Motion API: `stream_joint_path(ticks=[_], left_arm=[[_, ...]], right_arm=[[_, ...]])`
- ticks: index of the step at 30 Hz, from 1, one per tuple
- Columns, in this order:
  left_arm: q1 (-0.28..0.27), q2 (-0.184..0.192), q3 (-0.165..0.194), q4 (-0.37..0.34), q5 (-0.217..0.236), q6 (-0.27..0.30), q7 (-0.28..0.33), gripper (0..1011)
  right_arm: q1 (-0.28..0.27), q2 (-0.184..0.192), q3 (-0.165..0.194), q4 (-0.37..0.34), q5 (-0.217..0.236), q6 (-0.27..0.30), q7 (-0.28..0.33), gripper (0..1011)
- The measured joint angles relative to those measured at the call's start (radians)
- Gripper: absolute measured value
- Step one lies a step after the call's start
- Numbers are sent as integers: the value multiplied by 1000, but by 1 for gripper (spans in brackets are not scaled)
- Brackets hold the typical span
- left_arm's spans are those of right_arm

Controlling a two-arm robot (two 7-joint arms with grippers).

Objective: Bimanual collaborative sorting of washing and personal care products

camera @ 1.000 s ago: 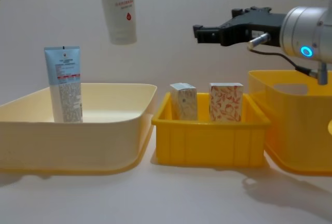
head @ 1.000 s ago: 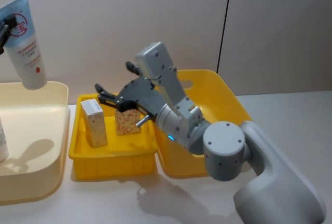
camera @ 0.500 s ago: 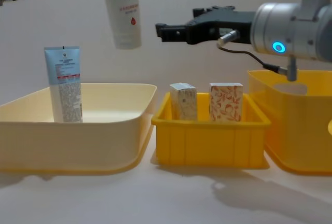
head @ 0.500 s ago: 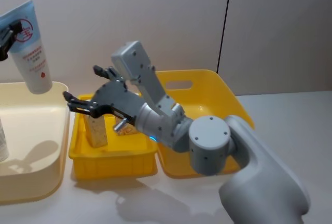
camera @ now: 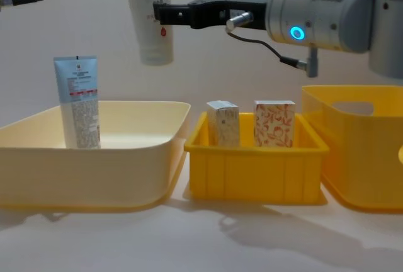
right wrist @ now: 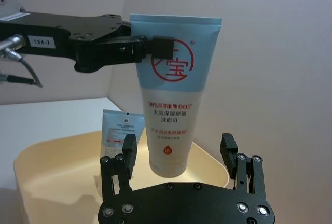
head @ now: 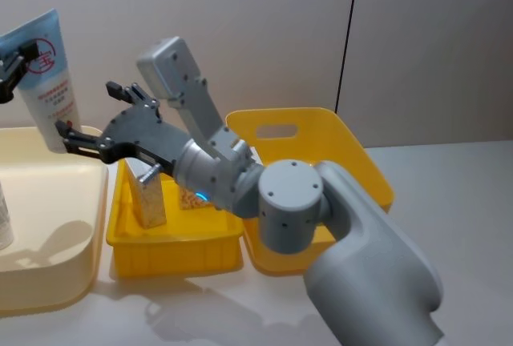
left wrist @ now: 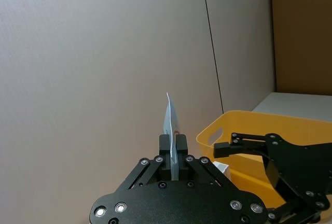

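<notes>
Your left hand (left wrist: 173, 147) is clamped on the red-logo tube (right wrist: 174, 105), holding it in the air. Your right hand (head: 84, 108) is just beside it, fingers apart.

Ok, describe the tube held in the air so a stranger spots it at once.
Find the cream tray on the robot's left. Above it hangs a light-blue tube, cap down, its top pinched by the left gripper, the open right gripper close by. Unlike the standing tube in the tray, it hangs free, showing a red round logo.
</notes>
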Motion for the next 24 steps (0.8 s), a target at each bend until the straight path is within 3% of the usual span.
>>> stream_joint_path(ticks=[24], left_arm=[[11,29,13,-16,-16,-2,7,70]], right_arm=[[94,-103,-40,124,-45,96,-100,1001]])
